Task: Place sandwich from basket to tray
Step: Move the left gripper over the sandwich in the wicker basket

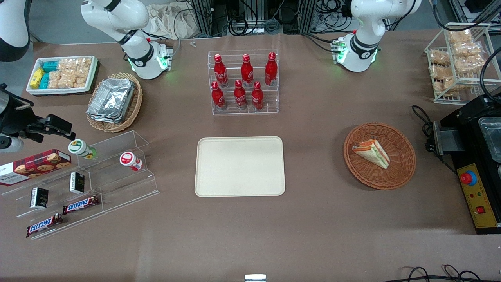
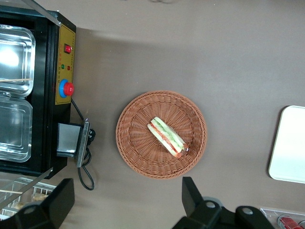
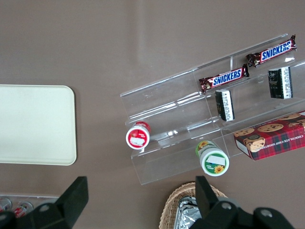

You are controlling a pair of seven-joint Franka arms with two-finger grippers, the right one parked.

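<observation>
The sandwich [image 1: 372, 153] [image 2: 167, 137], a wrapped pale wedge with red, orange and green layers, lies in the round reddish-brown wicker basket [image 1: 403, 164] [image 2: 138, 143]. The cream tray [image 1: 239, 166] [image 2: 288, 143] lies flat with nothing on it, beside the basket toward the parked arm's end. My left gripper [image 2: 126, 195] hangs high over bare table, just outside the basket's rim and farther from the front camera than the basket. Its fingers [image 2: 190, 195] are spread wide and hold nothing. The front view shows the gripper at its right edge.
A black machine with a red button [image 1: 475, 164] [image 2: 28, 95] stands close to the basket at the working arm's end. A rack of red bottles [image 1: 244, 82] stands farther from the front camera than the tray. A wire rack of snacks [image 1: 458, 58] is near the working arm's base.
</observation>
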